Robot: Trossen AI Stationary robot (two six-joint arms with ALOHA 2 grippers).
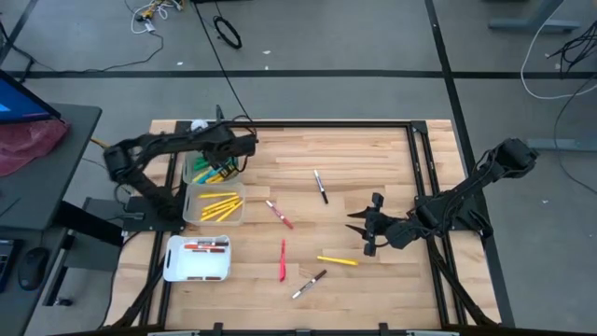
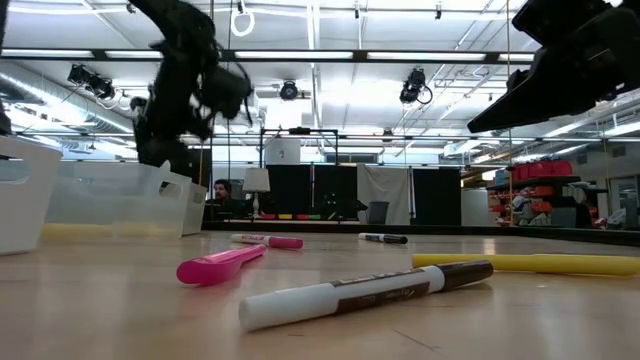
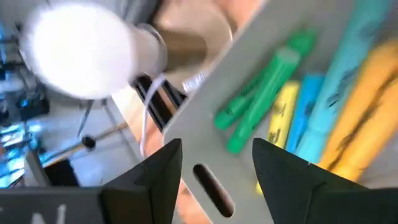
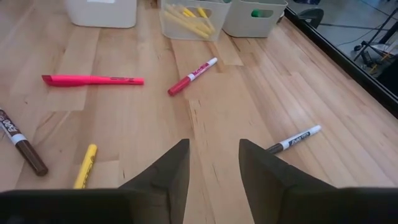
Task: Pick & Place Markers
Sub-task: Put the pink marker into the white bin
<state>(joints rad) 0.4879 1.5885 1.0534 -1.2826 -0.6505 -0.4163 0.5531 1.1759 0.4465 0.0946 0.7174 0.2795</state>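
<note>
My right hand (image 1: 364, 227) hovers over the surface (image 1: 373, 159) with fingers apart and empty — poised among the loose markers so any one is a short reach. Nearest it lie a yellow marker (image 1: 337, 260) and a black-tipped white one; beyond, a brown-tipped white marker (image 1: 309, 284), a pink marker (image 1: 283, 260) and a red-capped marker (image 1: 279, 214). All five lie flat and well apart from one another, slim, the white-barrelled ones each with a cap darker than its barrel. Farther off stand three bins in a row: a white bin (image 1: 171, 262) holding red markers, a clear bin (image 1: 190, 209) of yellow ones, and a pale bin (image 1: 190, 169) of green, blue and yellow. My left hand (image 1: 244, 149) hangs over that last bin, fingers apart, holding nothing.
</note>
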